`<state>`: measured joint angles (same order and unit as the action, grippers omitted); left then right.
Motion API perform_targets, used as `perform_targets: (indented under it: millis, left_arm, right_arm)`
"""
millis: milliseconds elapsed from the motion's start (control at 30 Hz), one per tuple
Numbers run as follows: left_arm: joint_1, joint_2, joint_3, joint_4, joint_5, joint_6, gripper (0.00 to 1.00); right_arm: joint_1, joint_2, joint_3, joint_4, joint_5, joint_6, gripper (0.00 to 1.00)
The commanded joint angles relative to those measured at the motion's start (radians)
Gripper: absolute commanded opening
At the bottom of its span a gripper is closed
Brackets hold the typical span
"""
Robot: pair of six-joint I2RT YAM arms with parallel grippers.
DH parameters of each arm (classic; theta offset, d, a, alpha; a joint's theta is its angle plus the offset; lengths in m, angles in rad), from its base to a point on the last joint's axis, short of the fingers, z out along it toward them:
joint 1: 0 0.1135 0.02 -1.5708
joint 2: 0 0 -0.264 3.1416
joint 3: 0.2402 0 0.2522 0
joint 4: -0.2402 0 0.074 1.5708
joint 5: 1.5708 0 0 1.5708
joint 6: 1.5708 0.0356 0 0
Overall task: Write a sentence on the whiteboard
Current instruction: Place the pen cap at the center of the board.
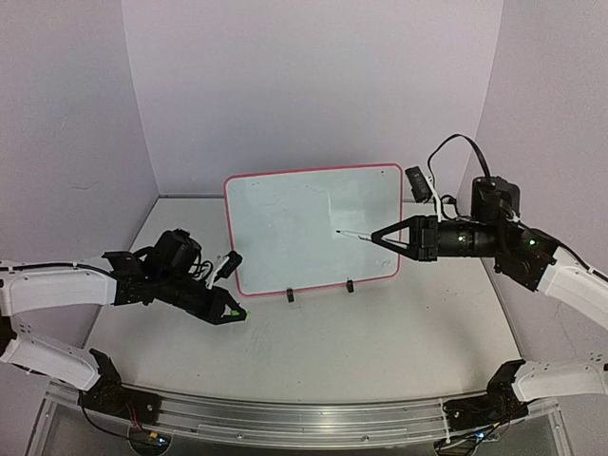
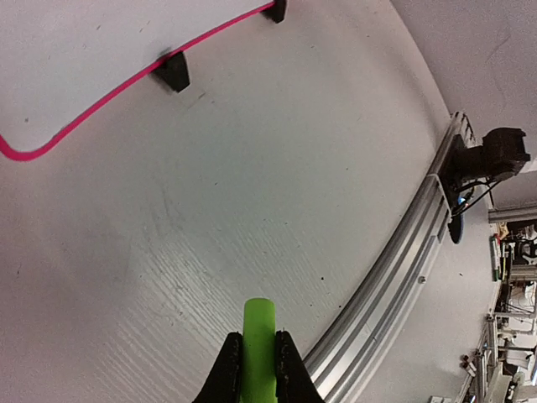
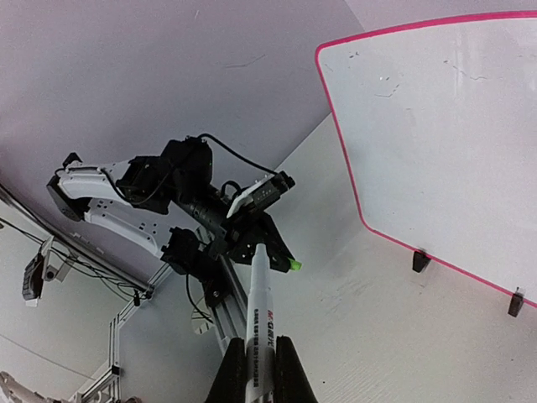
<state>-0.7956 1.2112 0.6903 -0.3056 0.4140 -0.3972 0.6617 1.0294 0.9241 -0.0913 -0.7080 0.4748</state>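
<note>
The whiteboard [image 1: 285,237], white with a red-pink rim and two black feet, stands upright at the table's middle back. No written sentence shows on it, only faint smudges. My right gripper [image 1: 377,237] is shut on a white marker pen [image 1: 353,234], uncapped, pointing left in front of the board's right half. In the right wrist view the pen [image 3: 262,327] sits between the fingers [image 3: 287,369], its tip apart from the board [image 3: 445,126]. My left gripper [image 1: 234,313] is low, left of the board, shut on the green pen cap [image 2: 258,336].
An aluminium rail [image 1: 285,418] runs along the table's near edge and also shows in the left wrist view [image 2: 394,269]. The board's black feet [image 2: 174,74] rest on the table. White walls close in the back and both sides.
</note>
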Motion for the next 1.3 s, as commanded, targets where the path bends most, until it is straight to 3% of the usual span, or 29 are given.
perform_targets:
  millis: [0,500,933,1167,1267]
  left_arm:
    - [-0.004,0.037,-0.035,0.119,-0.048,-0.045,0.0]
    - [-0.004,0.198,-0.097,0.219,-0.059,-0.074,0.14]
    - [-0.004,0.145,-0.095,0.17,-0.164,-0.087,0.47]
    - [0.002,0.05,-0.069,0.087,-0.224,-0.09,0.78]
    - [0.019,0.015,-0.014,0.013,-0.217,-0.071,0.86]
  right_arm:
    - [-0.001,-0.011,-0.031,0.034,0.12,0.006,0.0]
    - [0.06,0.058,-0.057,0.065,0.17,-0.01,0.0]
    - [0.085,0.071,-0.054,0.061,0.202,-0.015,0.0]
    - [0.108,0.071,-0.046,0.048,0.238,-0.023,0.0]
    - [0.118,0.072,-0.041,0.048,0.259,-0.025,0.0]
